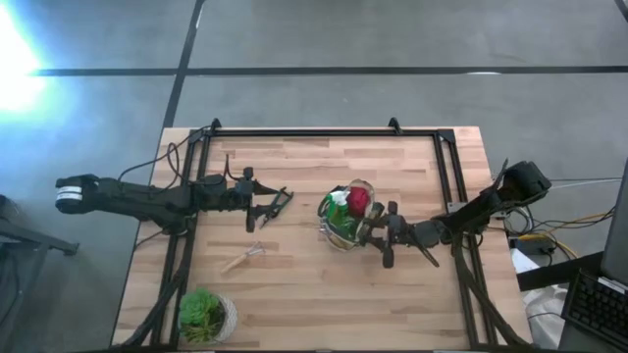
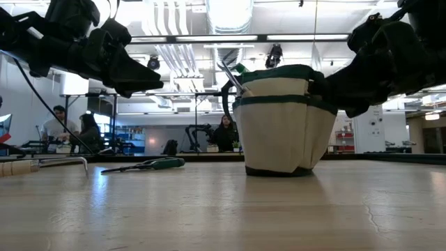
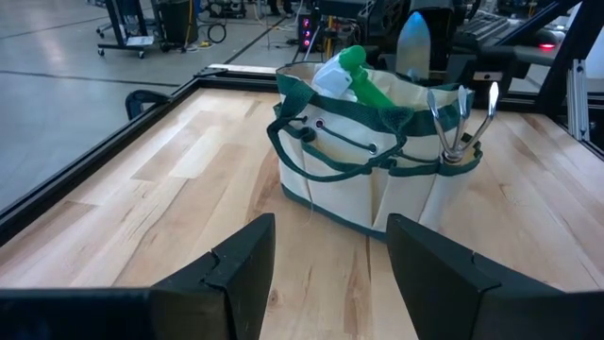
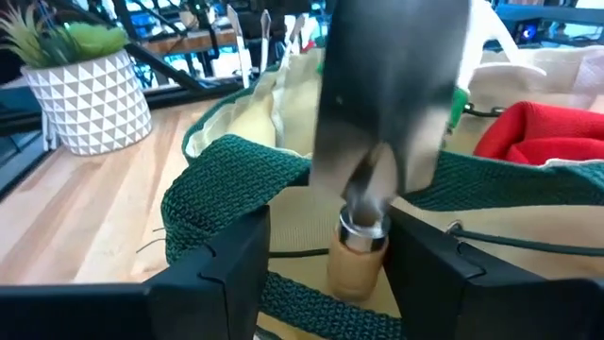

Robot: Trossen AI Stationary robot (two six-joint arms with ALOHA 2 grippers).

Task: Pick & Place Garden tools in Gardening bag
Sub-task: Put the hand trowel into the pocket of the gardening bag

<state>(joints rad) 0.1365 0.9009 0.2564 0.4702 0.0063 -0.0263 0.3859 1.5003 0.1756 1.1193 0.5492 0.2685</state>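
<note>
Showing the right gripper [image 4: 326,255] at the rim of the gardening bag [image 1: 345,218], fingers part open and closing around the wooden-handled trowel [image 4: 377,170], which stands blade-up between them with its handle down inside a side pocket. Also in the bag: a red cloth [image 1: 358,200], a green spray bottle [image 3: 359,76] and a metal fork [image 3: 458,123] in an outer pocket. Left on the bench: the black pruners [image 1: 273,206] just ahead of the left gripper [image 3: 330,264], long axis slanting away from the arm, and a wooden-handled rake [image 1: 245,257] nearer the front edge, lying at a slant. Left gripper raised above the table [image 1: 294,304], open and empty, nearer to both remaining tools than the right. Between those tools and the bag, bare wood only; potted plant [image 1: 204,315] at the front left corner, well apart. Likely next: closing the right gripper on the trowel's handle.
</note>
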